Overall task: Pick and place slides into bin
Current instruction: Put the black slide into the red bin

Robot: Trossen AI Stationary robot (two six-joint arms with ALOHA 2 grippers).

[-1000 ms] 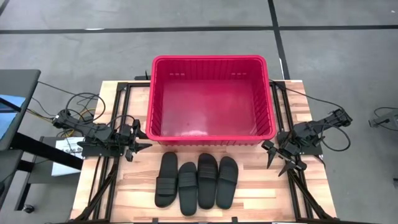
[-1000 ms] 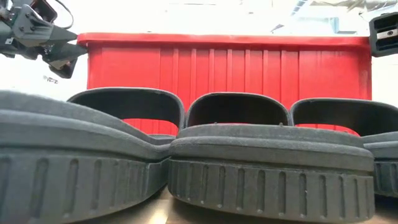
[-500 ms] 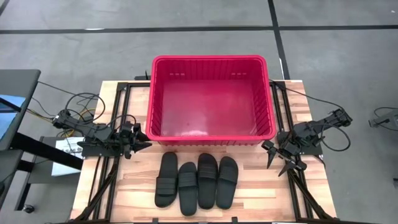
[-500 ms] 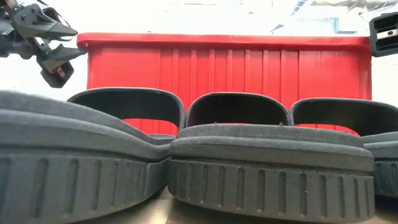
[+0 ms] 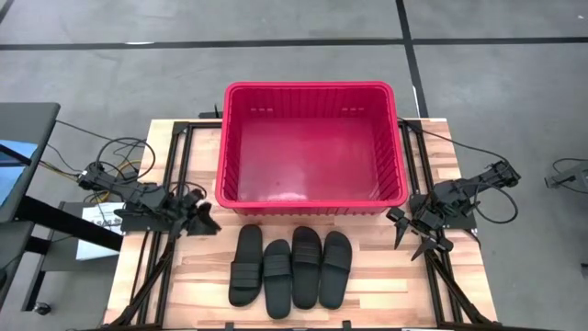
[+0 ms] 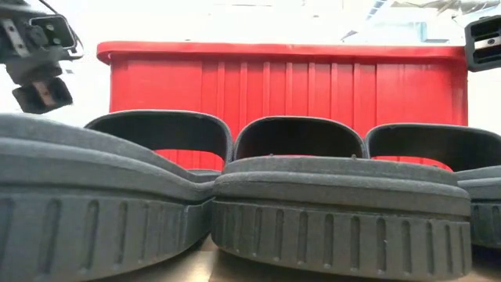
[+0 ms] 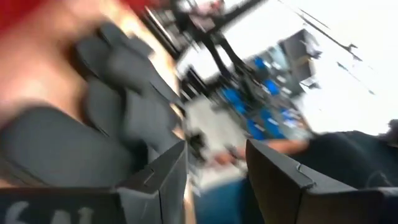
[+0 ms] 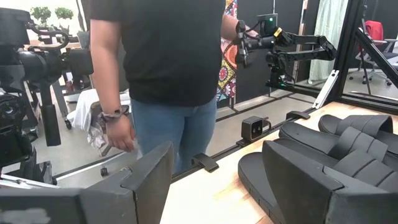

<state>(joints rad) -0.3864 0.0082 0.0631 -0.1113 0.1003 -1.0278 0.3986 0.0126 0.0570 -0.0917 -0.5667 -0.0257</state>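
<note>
**Four sandals lined up before the red basket, both pincers empty**

The left wrist view is smeared; dark strap shapes and two fingers with a gap between them can be made out. In the low view the near soles fill the lower picture and hide the table, and only three strap arches show; the right arm is cut off at the edge there.

The high view alone gives the count: four matching black rubbery slip-on slides (image 5: pixel 290 267) lie side by side on the wooden slat table (image 5: pixel 197 276), just in front of the large rectangular red plastic bin (image 5: pixel 312 147) with slotted sides. Nothing black shows inside the bin.

The left gripper (image 5: pixel 207 221) hangs off the bin's front left corner, beside the row of slides, its fingers parted and holding nothing. The right gripper (image 5: pixel 412 237) sits off the bin's front right corner, jaws spread wide and empty.

Only the right wrist view clearly shows a person in a black shirt and jeans (image 8: pixel 165 74) standing beyond the table.
</note>
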